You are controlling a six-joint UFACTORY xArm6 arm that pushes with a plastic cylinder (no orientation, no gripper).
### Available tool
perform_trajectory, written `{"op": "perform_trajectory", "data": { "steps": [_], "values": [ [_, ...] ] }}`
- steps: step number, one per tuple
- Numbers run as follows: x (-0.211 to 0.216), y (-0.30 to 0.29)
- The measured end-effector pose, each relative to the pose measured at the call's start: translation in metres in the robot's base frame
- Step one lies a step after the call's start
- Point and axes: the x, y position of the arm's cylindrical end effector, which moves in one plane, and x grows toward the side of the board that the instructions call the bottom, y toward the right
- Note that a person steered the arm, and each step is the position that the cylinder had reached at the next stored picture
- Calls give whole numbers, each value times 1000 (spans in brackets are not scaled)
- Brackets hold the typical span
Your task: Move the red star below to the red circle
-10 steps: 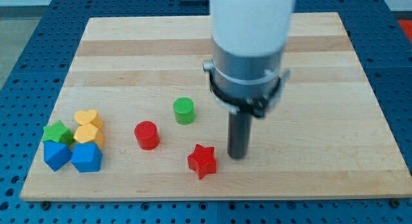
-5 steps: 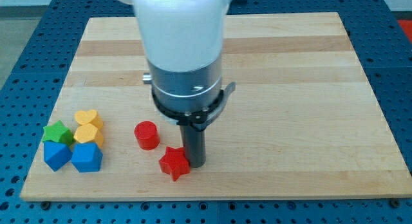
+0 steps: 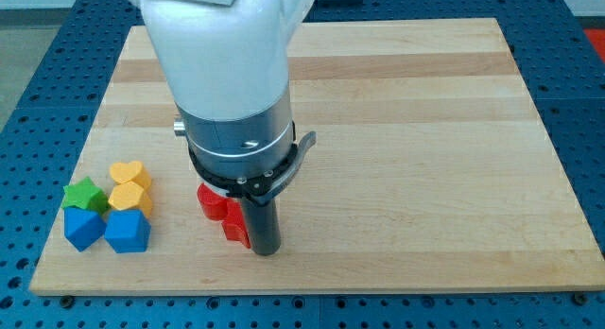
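No brand, label or writing can be read anywhere; a dark plate at the top of the arm housing is cut off by the view's edge.

Seven blocks can be counted on the wooden board. Two are red: the red circle, partly covered by the arm, and the red star, which is seen just below and slightly right of it, touching or nearly touching. At the left, near the board's near edge, five are clustered: one green star, one yellow heart, one more yellow block of unclear shape, and two blue blocks.

My tip is set down against the red star's right side. No gripper is carried, so nothing is grasped; the rod only presses against the star.
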Motion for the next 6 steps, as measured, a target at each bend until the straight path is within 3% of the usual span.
{"op": "perform_trajectory", "data": {
  "steps": [2, 3, 6],
  "values": [
    [0, 57],
    [0, 28],
    [-21, 41]
  ]
}}
